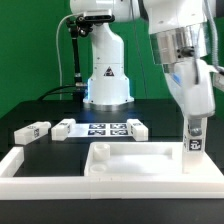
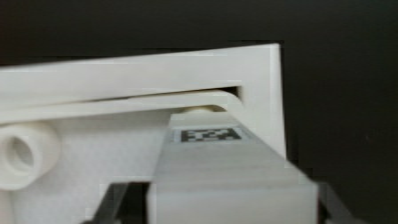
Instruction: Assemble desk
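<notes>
The desk panel (image 1: 110, 172), white with a raised rim, lies flat near the front of the table. At its end toward the exterior view's right, my gripper (image 1: 192, 128) points straight down, shut on a white leg post (image 1: 192, 144) that stands upright against the panel's corner. In the wrist view the same leg post (image 2: 222, 170) runs between my dark fingers (image 2: 121, 205), its tag facing the camera, with its far end at the inner corner of the panel's rim (image 2: 258, 70). A round socket (image 2: 22, 150) shows in the panel beside it.
Three loose leg posts (image 1: 32, 130) (image 1: 65, 128) (image 1: 136, 127) lie in a row behind the panel, around the marker board (image 1: 104, 128). A low white U-shaped rail (image 1: 30, 165) borders the front and both sides. The robot base (image 1: 107, 75) stands at the back.
</notes>
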